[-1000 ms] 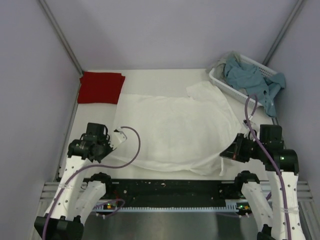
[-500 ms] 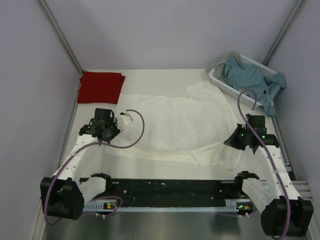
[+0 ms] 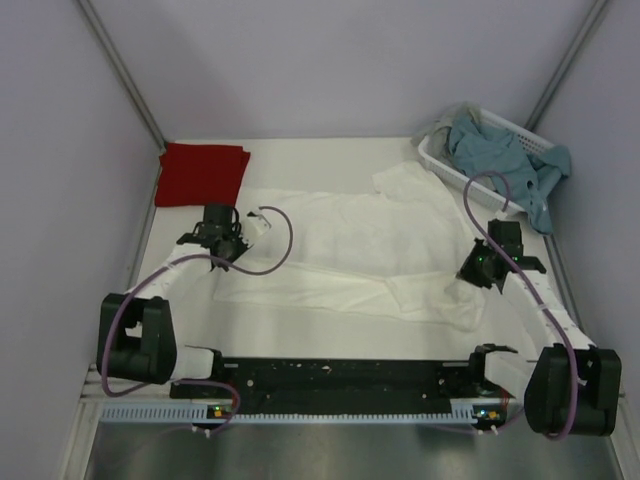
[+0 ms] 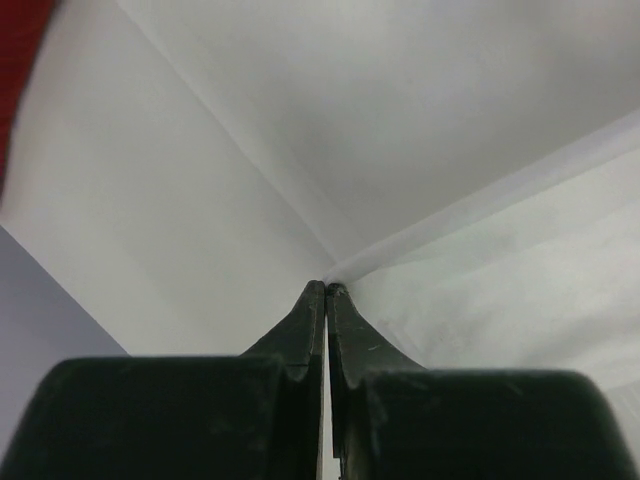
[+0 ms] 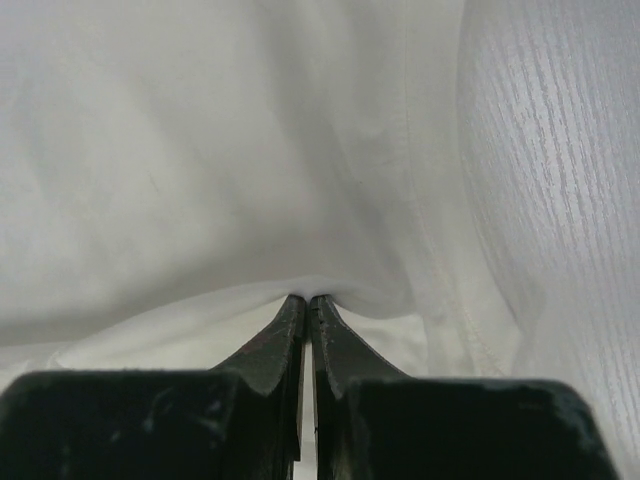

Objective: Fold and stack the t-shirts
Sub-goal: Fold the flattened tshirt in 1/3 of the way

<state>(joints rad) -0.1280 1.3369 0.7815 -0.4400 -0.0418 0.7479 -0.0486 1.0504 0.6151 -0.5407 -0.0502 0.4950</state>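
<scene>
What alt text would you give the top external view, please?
The left gripper and right gripper pinch a partly folded white t-shirt. A folded red t-shirt lies far left; a basket of blue cloth sits far right.

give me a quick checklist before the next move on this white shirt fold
1. left claw shut on the white shirt edge: ok
2. right claw shut on the same shirt: ok
3. folded layer flat and even: not ok, bunched by the right claw, near edge slanted
4. dark red shirt folded at the far left, out of the fold's way: ok
5. far sleeve free of the basket: cannot tell
</scene>
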